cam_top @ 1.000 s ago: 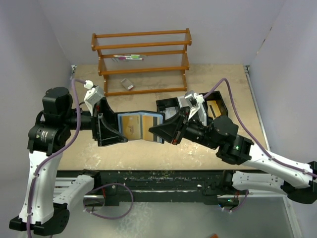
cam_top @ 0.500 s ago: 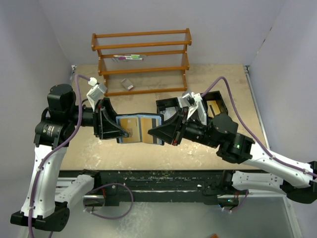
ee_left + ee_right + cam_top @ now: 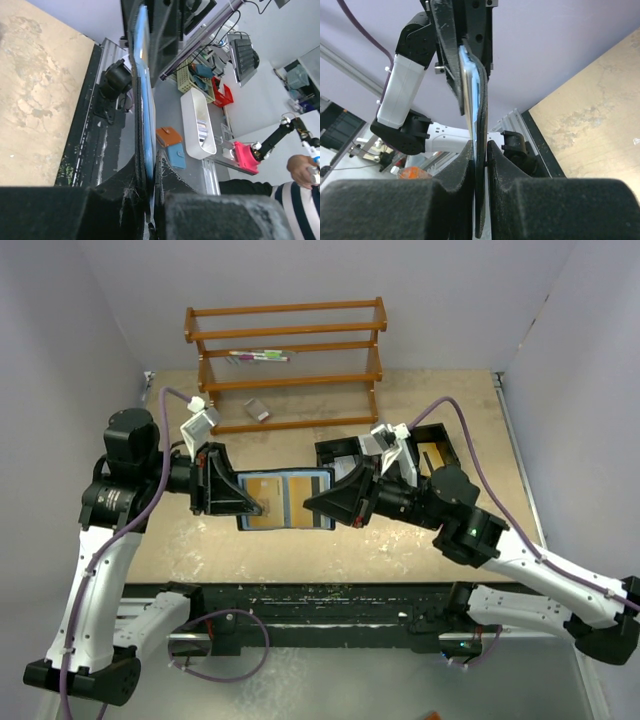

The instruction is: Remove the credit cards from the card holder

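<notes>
Item: small flat black folding card holder [image 3: 285, 476] with blue-grey lining, opened out and held in the air above the tan table [image 3: 450, 410], between the two arms. Contents: thin orange-tan credit cards [image 3: 264, 492], showing in the leaves. Handling: light, limp at the fold; the cards look stiff, slick, probably snug in their slots. Your right gripper [image 3: 312, 505] is clamped on the right leaf's edge; your left gripper [image 3: 252, 508] is closed on the left leaf, card alone or with lining you cannot tell. Take a card by its exposed edge. Surroundings: brown wooden rack [image 3: 290, 365], small grey-white block [image 3: 257, 410], black-and-white tray [image 3: 436, 455], all well apart; nothing seems to obstruct.
</notes>
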You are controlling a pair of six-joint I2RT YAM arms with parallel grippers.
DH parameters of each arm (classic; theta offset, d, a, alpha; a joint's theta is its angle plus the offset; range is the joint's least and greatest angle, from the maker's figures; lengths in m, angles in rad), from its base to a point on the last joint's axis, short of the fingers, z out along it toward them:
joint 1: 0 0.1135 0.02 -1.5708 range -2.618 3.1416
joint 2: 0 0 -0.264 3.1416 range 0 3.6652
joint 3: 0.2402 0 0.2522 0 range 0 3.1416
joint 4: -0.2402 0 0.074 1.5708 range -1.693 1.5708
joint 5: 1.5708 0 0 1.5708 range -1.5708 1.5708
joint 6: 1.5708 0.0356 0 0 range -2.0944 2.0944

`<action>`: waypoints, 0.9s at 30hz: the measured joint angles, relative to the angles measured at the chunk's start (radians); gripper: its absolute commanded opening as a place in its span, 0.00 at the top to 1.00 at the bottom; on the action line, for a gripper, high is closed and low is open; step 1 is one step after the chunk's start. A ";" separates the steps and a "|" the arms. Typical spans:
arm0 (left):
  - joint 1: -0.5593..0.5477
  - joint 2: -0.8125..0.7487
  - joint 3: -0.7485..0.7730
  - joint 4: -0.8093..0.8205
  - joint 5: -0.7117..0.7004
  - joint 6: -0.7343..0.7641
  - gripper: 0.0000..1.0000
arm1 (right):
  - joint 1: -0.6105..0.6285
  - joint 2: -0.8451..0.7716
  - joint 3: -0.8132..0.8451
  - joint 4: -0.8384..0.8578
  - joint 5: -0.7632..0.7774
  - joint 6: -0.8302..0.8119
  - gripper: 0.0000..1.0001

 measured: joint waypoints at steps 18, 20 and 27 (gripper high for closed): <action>0.001 0.085 0.100 -0.240 -0.240 0.221 1.00 | -0.236 0.039 0.095 -0.197 -0.161 -0.039 0.27; 0.001 0.097 0.108 -0.291 -0.321 0.277 1.00 | -0.250 0.031 0.154 -0.248 -0.154 -0.066 0.30; 0.001 0.103 0.110 -0.361 -0.453 0.345 1.00 | -0.253 0.071 0.245 -0.235 -0.230 -0.098 0.37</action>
